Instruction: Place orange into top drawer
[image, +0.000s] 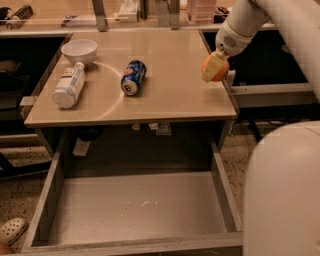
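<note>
Fingers (209, 67) of mine are clamping the orange (220, 70) from either side, holding it at the counter's (170, 100) right edge, apparently just clear of the surface. I am judging the fruit firm, fairly light and prone to rolling, its dimpled skin gripping well, so squeezing across its widest part is suiting it. Nearer the camera, the top drawer (135, 205) is standing pulled out. A blue soda can (133, 77), white bottle (69, 86) and bowl (79, 50) are sitting well left, while the counter's front edge and my arm (285, 190) are crowding the way down.
</note>
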